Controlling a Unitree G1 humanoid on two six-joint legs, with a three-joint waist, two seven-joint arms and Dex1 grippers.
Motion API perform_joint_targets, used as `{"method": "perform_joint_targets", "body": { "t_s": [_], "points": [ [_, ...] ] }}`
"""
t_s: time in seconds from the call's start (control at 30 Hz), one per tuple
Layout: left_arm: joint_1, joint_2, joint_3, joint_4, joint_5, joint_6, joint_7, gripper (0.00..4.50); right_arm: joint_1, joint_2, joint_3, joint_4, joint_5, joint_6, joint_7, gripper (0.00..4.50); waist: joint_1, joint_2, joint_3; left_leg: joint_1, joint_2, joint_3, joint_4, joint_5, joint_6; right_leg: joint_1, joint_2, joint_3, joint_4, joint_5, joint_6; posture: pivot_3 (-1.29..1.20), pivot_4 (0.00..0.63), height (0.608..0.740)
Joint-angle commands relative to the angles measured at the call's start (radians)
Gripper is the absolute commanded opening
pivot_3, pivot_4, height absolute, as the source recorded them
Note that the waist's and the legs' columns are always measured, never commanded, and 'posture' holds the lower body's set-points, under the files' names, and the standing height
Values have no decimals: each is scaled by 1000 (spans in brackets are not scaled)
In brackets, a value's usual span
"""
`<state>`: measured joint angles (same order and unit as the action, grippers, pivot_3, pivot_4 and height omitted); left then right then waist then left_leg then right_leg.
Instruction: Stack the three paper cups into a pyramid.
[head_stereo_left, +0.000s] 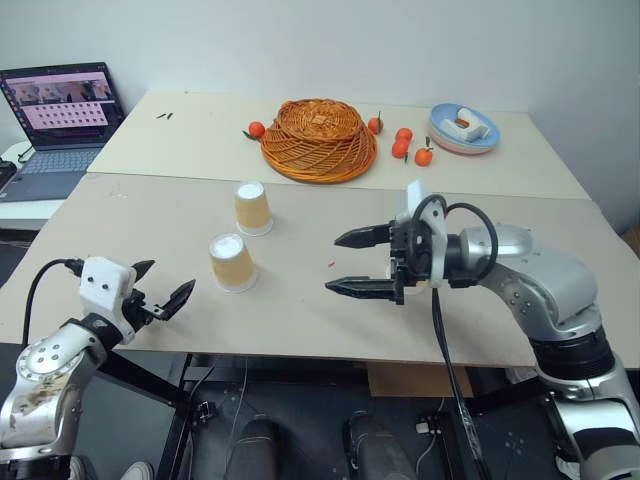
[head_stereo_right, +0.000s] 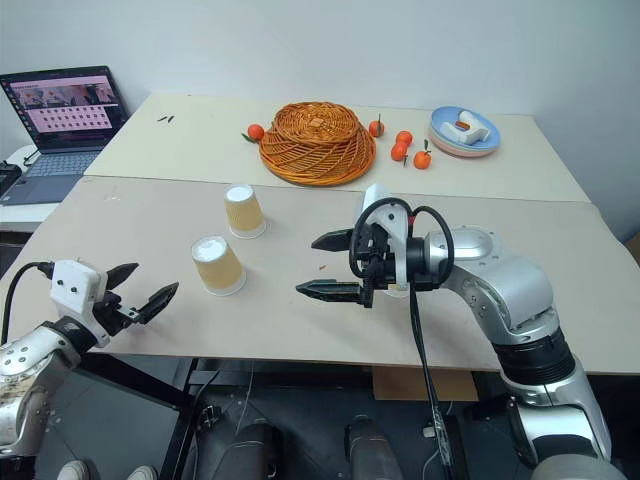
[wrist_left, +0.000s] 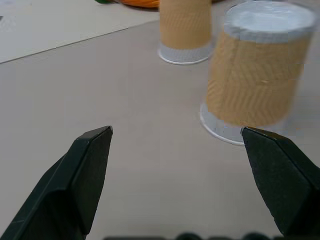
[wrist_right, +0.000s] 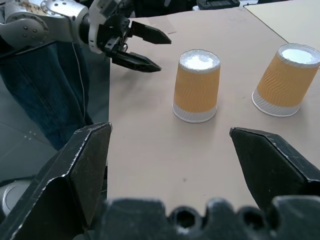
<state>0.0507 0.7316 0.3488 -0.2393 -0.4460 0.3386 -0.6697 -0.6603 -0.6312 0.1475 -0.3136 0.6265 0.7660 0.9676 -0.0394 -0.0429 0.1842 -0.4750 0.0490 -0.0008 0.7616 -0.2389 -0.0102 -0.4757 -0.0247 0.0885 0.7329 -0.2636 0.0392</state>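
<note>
Progress nil: two tan tapered paper cups, near (head_stereo_left: 232, 262) and far (head_stereo_left: 253, 208), stand inverted and apart on the beige surface (head_stereo_left: 300, 320), nothing stacked, third cup partly hidden behind the right claw, left claw (head_stereo_left: 162, 288) and right claw (head_stereo_left: 352, 262) both spread empty.

1. Near tan table (head_stereo_left: 150, 230): two paper cups upside down, near cup (head_stereo_left: 232, 262) and far cup (head_stereo_left: 252, 207), close but apart.
2. Far table (head_stereo_left: 200, 125): wicker basket (head_stereo_left: 318, 139) flipped over, small oranges (head_stereo_left: 402, 145) around it, blue plate (head_stereo_left: 464, 130).
</note>
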Motion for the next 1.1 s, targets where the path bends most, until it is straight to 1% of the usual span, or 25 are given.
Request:
{"method": "perform_joint_targets", "body": {
  "t_s": [0.03, 0.17, 0.5, 0.93, 0.97, 1.0, 1.1],
  "points": [
    [-98, 6, -81, -13, -18, 17, -69, 4380, -3, 13, -39, -13, -8, -30, -23, 4500, 3, 1, 0, 0, 0, 0, 0, 0, 0, 0, 0, 0, 0, 0, 0, 0, 150, 671],
    [-197, -17, -159, 36, -3, 15, -98, 4380, 6, 16, -59, -36, -2, -18, -40, 4500, 2, 1, 0, 0, 0, 0, 0, 0, 0, 0, 0, 0, 0, 0, 1, 0, 150, 671],
    [-358, -53, -254, 181, 54, -23, -149, 4380, 37, 10, -98, -82, 11, 5, -86, 4500, -3, 1, 0, 0, 0, 0, -1, 0, 0, 0, 1, 0, 0, 1, -1, 0, 150, 671],
    [-409, -86, -261, 227, 81, -47, -174, 4380, 50, 4, -99, -84, -4, 3, -118, 4500, -3, 1, 0, 0, 0, 0, -1, 0, 0, 0, 1, 0, 0, 1, -1, 0, 150, 671],
    [-411, -89, -259, 228, 82, -48, -176, 3863, 50, 4, -98, -83, -5, 1, -119, 4500, -3, 1, 0, 0, 0, 0, -1, 0, 0, 0, 1, 0, 0, 1, -1, 0, 150, 671],
    [-411, -91, -258, 228, 82, -48, -177, 3628, 51, 5, -98, -82, -4, 1, -120, 4500, -3, 1, 0, 0, 0, 0, -1, 0, 0, 0, 1, 0, 0, 1, -1, 0, 150, 671],
    [-411, -92, -257, 226, 85, -51, -180, 2673, 53, 4, -92, -80, -8, -2, -122, 4500, -3, 1, 0, 0, 0, 0, -1, 0, 0, 0, 1, 0, 0, 1, -1, 0, 150, 671]
  ]
}}
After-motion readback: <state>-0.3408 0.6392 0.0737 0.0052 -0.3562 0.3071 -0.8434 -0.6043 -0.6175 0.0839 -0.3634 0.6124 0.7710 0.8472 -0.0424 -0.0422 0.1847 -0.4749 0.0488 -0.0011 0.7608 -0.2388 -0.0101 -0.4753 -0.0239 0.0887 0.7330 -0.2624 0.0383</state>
